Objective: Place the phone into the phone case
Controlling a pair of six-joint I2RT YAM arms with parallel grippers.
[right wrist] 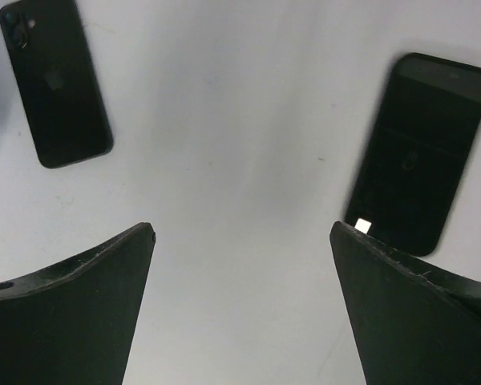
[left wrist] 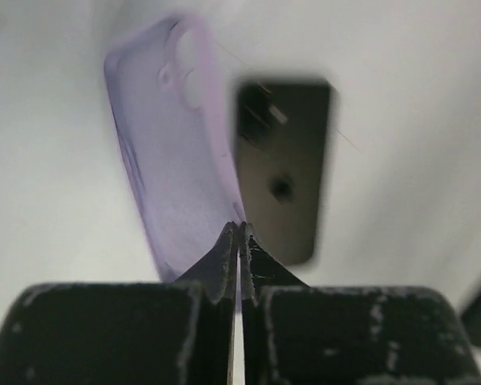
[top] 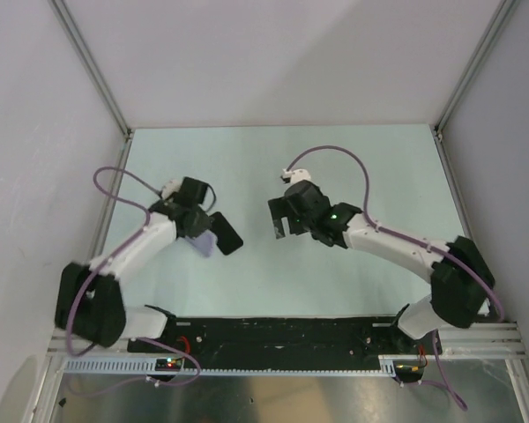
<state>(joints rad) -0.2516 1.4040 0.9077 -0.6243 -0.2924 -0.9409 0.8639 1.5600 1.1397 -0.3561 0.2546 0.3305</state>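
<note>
At the left of the top view, the left end effector (left wrist: 239, 241) has its fingers pressed together on the near edge of the lilac phone case (left wrist: 172, 152). The case hangs away from the grip with its hollow side partly turned toward the wrist camera. It looks like thin, soft, translucent plastic, light and likely to flex or twist when pinched at only one rim. A hold nearer the middle of a long side would probably steady it better. Whether its far end touches the surface (right wrist: 240, 120) cannot be told. Just to the right of the case, the phone (left wrist: 284, 168) lies flat with its back up and its camera cluster at the upper corner. It is a stiff, smooth, glossy slab, probably heavy for its size and slippery, so it is best taken across its two long edges rather than its faces. Further right, the right end effector (right wrist: 242, 228) hovers with its fingers wide apart, holding nothing. At the right of its wrist view lies a second dark slab (right wrist: 421, 152), blurred, with a small white patch at its near corner. Whether it is another phone is unclear, and the top view hides it under the arm.
</note>
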